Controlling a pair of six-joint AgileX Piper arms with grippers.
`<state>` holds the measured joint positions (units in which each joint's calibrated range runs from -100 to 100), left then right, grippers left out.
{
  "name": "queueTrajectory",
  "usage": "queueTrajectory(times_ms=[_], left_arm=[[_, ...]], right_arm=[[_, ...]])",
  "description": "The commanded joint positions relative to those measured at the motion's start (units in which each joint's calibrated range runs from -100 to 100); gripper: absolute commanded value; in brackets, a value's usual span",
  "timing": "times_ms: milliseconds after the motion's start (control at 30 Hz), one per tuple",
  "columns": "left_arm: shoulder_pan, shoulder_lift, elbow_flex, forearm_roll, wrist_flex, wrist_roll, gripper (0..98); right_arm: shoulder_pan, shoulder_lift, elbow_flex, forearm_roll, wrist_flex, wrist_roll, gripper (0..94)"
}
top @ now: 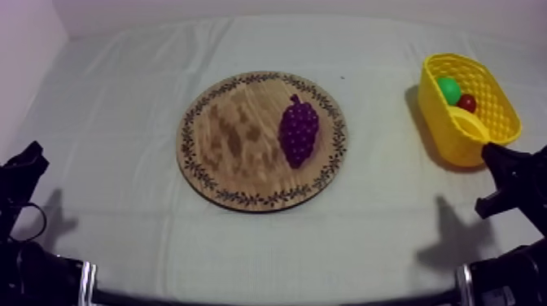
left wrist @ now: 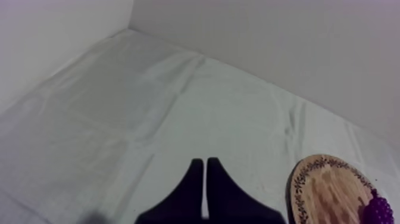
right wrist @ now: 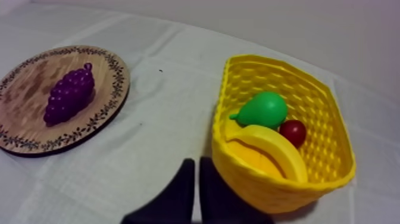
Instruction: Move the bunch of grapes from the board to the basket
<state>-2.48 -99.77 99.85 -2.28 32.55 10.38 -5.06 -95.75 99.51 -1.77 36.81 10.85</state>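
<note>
Looking down from the top, you see the bunch of grapes (top: pixel 299 133) lying on the right half of the wooden board (top: pixel 228 142), mid-table, stem end toward the far edge. The yellow basket (top: pixel 446 138) sits at the far right with a pear (top: pixel 448 89), a small red fruit (top: pixel 467 102) and a banana (top: pixel 470 125) inside. Your left gripper (top: pixel 31 155) sits low at the left edge, well apart from the grapes. Your right gripper (top: pixel 492 153) is raised at the right, just beside the basket's near end and well apart from the board.

Left wrist view: your left fingers (left wrist: pixel 193 187) lie together as a narrow wedge with nothing between them, over bare cloth (left wrist: pixel 119 119). The board (left wrist: pixel 324 184) and grapes (left wrist: pixel 381 210) are off to the side, apart from the tips.

Right wrist view: your right fingers (right wrist: pixel 184 184) are pressed together, holding nothing. The basket (right wrist: pixel 274 190) is just beside them, with pear (right wrist: pixel 265 109), red fruit (right wrist: pixel 293 131) and banana (right wrist: pixel 271 149) in it. The grapes (right wrist: pixel 69 95) lie on the board (right wrist: pixel 24 107), on the other side of the fingers and well apart from them.
</note>
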Motion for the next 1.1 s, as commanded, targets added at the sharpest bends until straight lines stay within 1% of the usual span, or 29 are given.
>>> queueTrajectory(times_ms=[0,467,533,733,900,967,1000,1067], left_arm=[[-0.01,0.03,0.04,0.01,0.03,0.0,0.0],[-0.01,0.03,0.04,0.01,0.03,0.0,0.0],[-0.01,0.03,0.04,0.01,0.03,0.0,0.0],[-0.01,0.03,0.04,0.01,0.03,0.0,0.0],[-0.01,0.03,0.04,0.01,0.03,-0.02,0.0],[-0.01,0.03,0.04,0.01,0.03,-0.02,0.0],[-0.01,0.03,0.04,0.01,0.03,-0.02,0.0],[-0.01,0.03,0.04,0.01,0.03,-0.03,0.0]], right_arm=[[0.01,-0.01,0.04,-0.01,-0.04,0.02,0.4],[-0.32,-0.01,0.04,-0.01,-0.04,0.11,0.4],[-1.56,-0.01,0.04,-0.01,0.06,0.37,0.4],[-7.69,-0.01,-0.15,0.12,1.81,1.89,0.5],[-10.6,0.05,-0.4,0.11,1.84,0.29,0.7],[-11.79,0.59,-0.96,0.15,1.78,1.26,0.7],[-12.57,1.48,-1.46,0.6,1.89,1.72,0.6],[-14.43,4.54,-3.01,2.44,1.88,1.13,0.6]])
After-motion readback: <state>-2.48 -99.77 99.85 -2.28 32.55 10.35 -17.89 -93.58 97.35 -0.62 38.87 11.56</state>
